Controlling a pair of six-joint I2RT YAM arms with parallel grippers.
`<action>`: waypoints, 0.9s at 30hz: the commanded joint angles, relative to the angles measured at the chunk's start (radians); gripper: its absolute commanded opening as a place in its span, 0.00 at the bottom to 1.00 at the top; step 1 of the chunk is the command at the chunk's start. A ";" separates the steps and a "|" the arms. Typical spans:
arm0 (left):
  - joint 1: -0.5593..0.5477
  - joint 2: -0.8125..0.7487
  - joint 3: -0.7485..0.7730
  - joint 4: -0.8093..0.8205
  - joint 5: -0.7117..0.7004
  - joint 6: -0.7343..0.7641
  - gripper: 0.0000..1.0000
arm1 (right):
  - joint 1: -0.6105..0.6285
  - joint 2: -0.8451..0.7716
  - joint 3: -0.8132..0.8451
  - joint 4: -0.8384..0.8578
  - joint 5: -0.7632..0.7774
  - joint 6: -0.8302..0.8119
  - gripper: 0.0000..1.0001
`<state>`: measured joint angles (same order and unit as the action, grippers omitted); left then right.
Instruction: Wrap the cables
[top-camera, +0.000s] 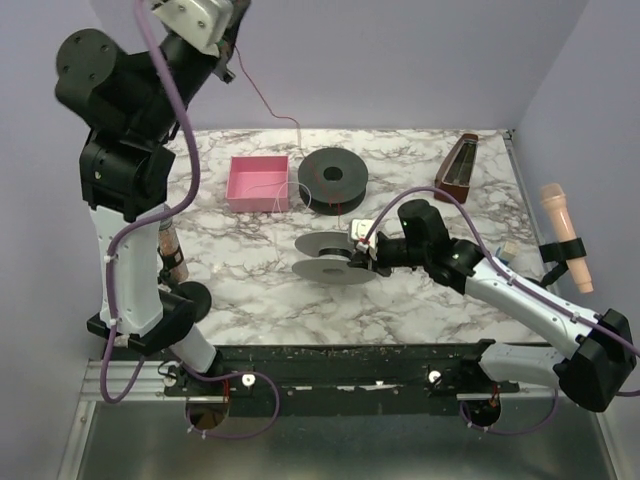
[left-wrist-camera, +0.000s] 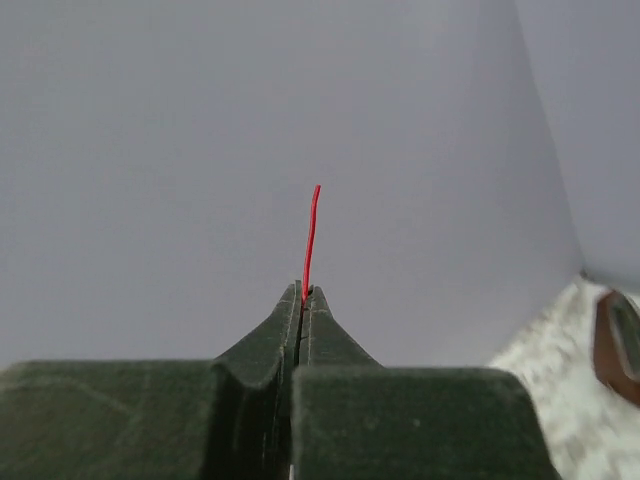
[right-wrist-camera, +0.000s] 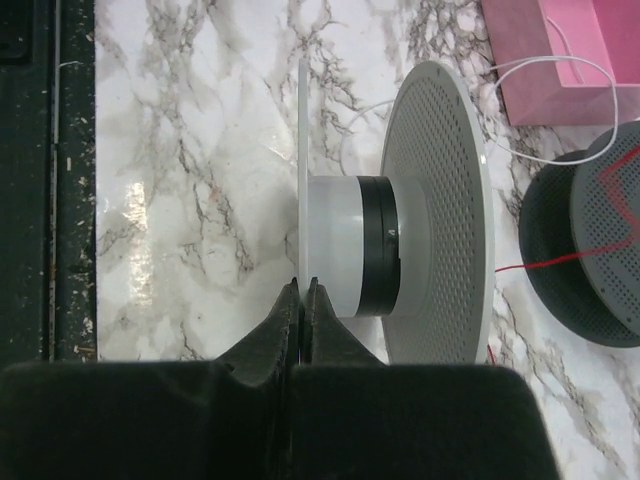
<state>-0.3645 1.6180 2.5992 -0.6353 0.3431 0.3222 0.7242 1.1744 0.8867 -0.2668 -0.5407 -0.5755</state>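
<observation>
The cable is a thin red wire (top-camera: 262, 100). It runs from my raised left gripper (top-camera: 228, 45) down across a black spool (top-camera: 333, 180) at the table's back middle to a white spool. In the left wrist view the left gripper (left-wrist-camera: 303, 292) is shut on the wire, and a short red end (left-wrist-camera: 312, 225) sticks out past the fingertips. The white spool (top-camera: 328, 258) lies on its side at the table's middle. My right gripper (top-camera: 364, 256) is shut on its thin near flange (right-wrist-camera: 302, 170), seen edge-on in the right wrist view (right-wrist-camera: 303, 285). Red wire (right-wrist-camera: 555, 262) also shows at the black spool (right-wrist-camera: 585, 270).
A pink box (top-camera: 260, 183) stands left of the black spool, with a thin white wire (right-wrist-camera: 545, 75) looping out of it. A brown wedge-shaped object (top-camera: 458, 168) stands at the back right. A peach handle-like object (top-camera: 565, 235) is clipped at the right edge.
</observation>
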 joint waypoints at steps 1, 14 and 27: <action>-0.004 0.056 0.041 0.190 -0.302 -0.022 0.00 | -0.003 -0.018 0.032 -0.005 -0.119 -0.003 0.01; 0.001 -0.119 -0.387 -0.286 0.165 0.193 0.00 | -0.002 -0.087 -0.063 0.063 -0.125 -0.060 0.01; -0.155 -0.251 -0.947 -0.567 0.425 0.371 0.00 | -0.002 -0.073 -0.060 0.057 -0.143 -0.063 0.01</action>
<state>-0.5087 1.3727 1.7786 -1.1656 0.6746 0.6659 0.7242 1.1122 0.8318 -0.2817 -0.6697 -0.6216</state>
